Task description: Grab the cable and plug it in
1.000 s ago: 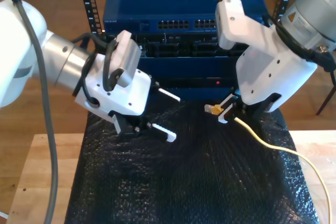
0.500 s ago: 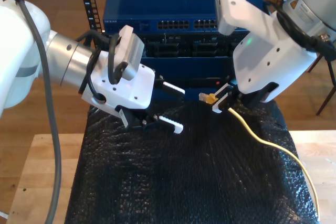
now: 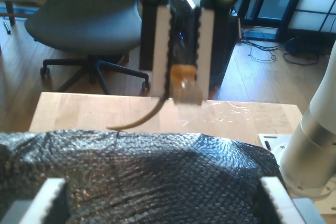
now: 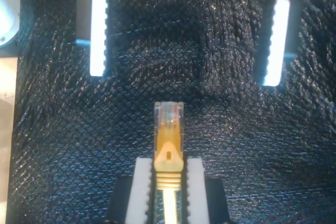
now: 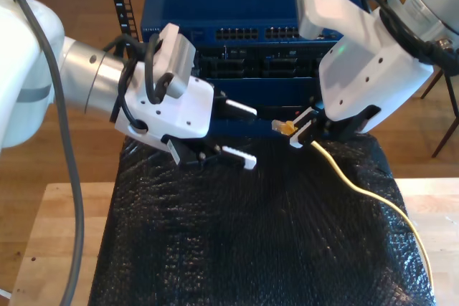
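Two grippers, exterior view: my second gripper (image 5: 300, 132), at the exterior view's right, pinches the yellow network cable (image 5: 358, 191) just behind its plug (image 5: 277, 126). My first gripper (image 5: 242, 134) hangs spread wide with nothing in it.
Switch ports (image 5: 247, 34): the plug points toward my first gripper, apart from any port. I judge grabbing done, plugging in left.
First wrist view: the plug sits between the facing jaws but is blurred, so I cannot read its latch.
Second wrist view: the cable is squeezed tight at the plug's base. Its tail is cut off and the target port is hidden.
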Controlling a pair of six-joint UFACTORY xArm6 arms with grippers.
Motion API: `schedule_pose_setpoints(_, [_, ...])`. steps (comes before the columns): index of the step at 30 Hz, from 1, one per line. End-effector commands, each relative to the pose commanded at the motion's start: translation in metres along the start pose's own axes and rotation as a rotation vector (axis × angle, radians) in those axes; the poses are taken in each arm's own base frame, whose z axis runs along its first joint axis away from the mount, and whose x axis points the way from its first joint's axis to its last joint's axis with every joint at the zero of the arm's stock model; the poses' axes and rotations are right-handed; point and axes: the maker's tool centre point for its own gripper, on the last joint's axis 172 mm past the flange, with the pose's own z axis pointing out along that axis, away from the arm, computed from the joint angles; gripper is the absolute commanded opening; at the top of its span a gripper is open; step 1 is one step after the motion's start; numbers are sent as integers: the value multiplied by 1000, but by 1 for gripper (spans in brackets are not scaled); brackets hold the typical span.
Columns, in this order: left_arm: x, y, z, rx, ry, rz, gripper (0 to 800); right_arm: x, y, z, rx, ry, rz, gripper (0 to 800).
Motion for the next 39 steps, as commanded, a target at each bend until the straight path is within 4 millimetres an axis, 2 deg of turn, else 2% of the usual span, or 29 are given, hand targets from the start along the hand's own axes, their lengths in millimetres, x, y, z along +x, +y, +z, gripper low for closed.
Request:
schedule_pose_setpoints(9, [20, -5, -9, 18, -3, 43, 799, -2, 1, 4, 9, -3, 6, 3])
schedule_pose_setpoints(16, [27, -8, -13, 25, -7, 58, 799, -2, 2, 6, 13, -2, 11, 3])
schedule_pose_setpoints(39, [27, -1, -4, -2, -7, 59, 793, 7, 12, 4, 12, 16, 34, 3])
